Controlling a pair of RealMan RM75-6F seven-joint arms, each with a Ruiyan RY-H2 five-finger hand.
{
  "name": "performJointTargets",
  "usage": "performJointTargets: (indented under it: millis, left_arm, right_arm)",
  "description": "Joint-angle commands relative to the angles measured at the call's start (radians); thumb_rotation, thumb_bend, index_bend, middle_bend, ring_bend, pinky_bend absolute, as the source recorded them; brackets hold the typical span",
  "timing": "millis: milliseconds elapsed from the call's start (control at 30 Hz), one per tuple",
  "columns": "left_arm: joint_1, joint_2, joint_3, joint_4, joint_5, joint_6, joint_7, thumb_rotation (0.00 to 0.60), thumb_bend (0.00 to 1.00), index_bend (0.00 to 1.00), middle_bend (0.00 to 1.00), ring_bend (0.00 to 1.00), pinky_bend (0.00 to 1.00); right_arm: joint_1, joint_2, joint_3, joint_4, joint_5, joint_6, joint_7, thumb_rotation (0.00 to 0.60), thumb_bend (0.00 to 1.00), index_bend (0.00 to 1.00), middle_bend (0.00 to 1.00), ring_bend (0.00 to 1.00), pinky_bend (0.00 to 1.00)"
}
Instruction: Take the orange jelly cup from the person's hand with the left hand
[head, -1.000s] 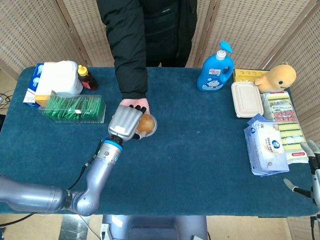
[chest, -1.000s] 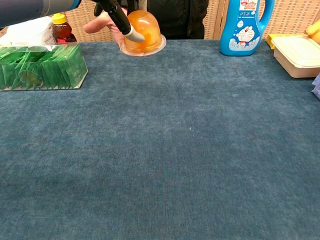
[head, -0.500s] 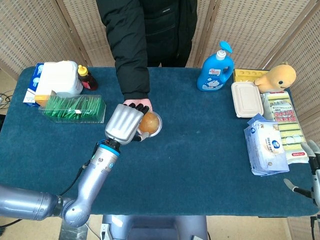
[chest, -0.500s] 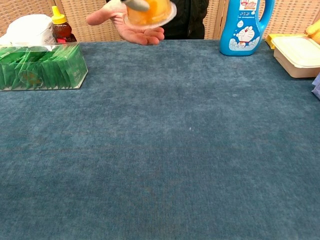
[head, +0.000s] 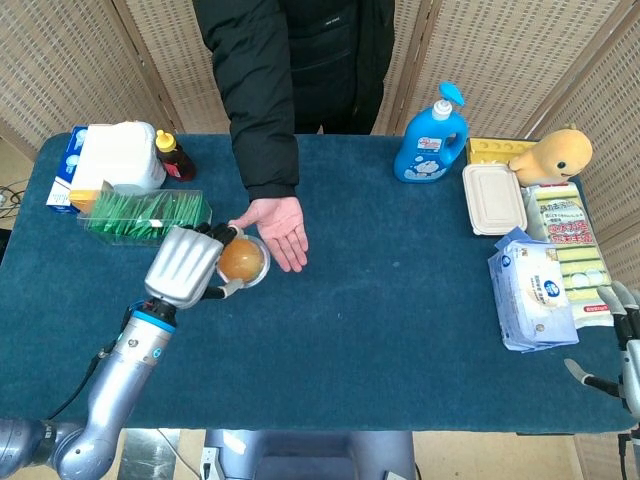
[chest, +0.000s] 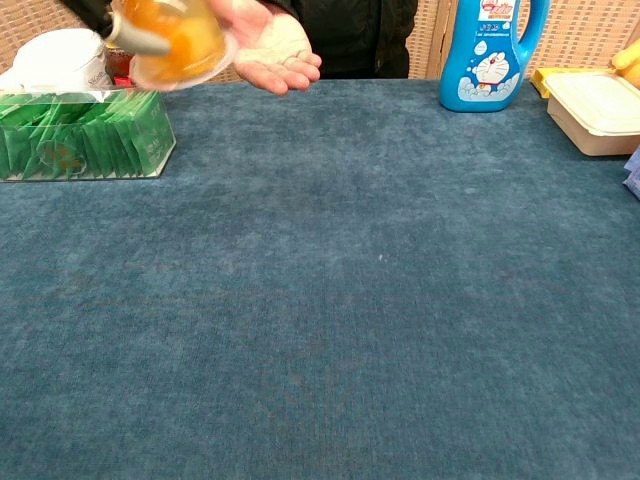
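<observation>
Holding the orange jelly cup (head: 243, 260), left robot hand (head: 185, 266) beside green packet box (head: 150, 217)

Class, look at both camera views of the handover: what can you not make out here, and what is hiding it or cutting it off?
- Left hand: its fingers around the orange jelly cup are hidden by its own back in the head view; the chest view crops it at the top.
- Right hand: cut off by the head view's right edge.
- Person's face: above both frames.
</observation>
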Motion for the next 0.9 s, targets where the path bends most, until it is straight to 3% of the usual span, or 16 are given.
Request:
performJointTargets:
  millis: [33,167,300,567,633,733,800,900]
  left_arm:
    - [0.063,-0.015,0.054,0.118,0.05,-0.069,-0.128,0.6,0.26,0.59,0.57,0.49,0.63]
    - [0.087,-0.075,0.075,0.24,0.071,-0.136,-0.203,0.6,0.26,0.59,0.57,0.49,0.62]
    - [0.081,-0.162,0.064,0.37,0.045,-0.202,-0.214,0.6,0.26,0.59,0.57,0.49,0.62]
    - [0.062,-0.272,0.019,0.487,-0.014,-0.239,-0.163,0.6,0.26,0.59,0.57,0.49,0.59]
    - [0.057,-0.288,0.007,0.498,-0.039,-0.251,-0.148,0.6,0.25,0.58,0.52,0.42,0.54]
    - [0.047,-0.291,-0.012,0.484,-0.106,-0.286,-0.127,0.6,0.23,0.37,0.28,0.21,0.43]
    - [0.041,-0.286,-0.021,0.475,-0.126,-0.302,-0.121,0.6,0.21,0.12,0.1,0.06,0.36]
    - [0.039,-0.269,-0.035,0.436,-0.13,-0.3,-0.122,0.6,0.19,0.0,0.0,0.0,0.31]
  right_arm:
    - [0.002,-0.005,-0.003,-0.001,-0.003,-0.004,-0.011,0.6,0.13,0.09,0.01,0.0,0.0]
    - [0.004,-0.009,-0.003,-0.001,0.0,-0.007,-0.022,0.6,0.13,0.09,0.01,0.0,0.0]
    - [0.006,-0.01,-0.001,0.001,0.008,-0.014,-0.025,0.6,0.13,0.09,0.01,0.0,0.0]
    - [0.007,-0.006,0.003,0.005,0.015,-0.017,-0.012,0.6,0.13,0.09,0.01,0.0,0.0]
    - [0.008,-0.005,0.004,0.004,0.016,-0.018,-0.008,0.6,0.13,0.09,0.01,0.0,0.0]
    - [0.007,-0.003,0.004,0.004,0.016,-0.017,-0.006,0.6,0.13,0.09,0.01,0.0,0.0]
    - [0.005,-0.004,0.003,0.005,0.015,-0.014,-0.004,0.6,0.13,0.09,0.01,0.0,0.0]
    - [0.004,-0.003,0.004,0.006,0.015,-0.011,0.0,0.6,0.13,0.09,0.01,0.0,0.0]
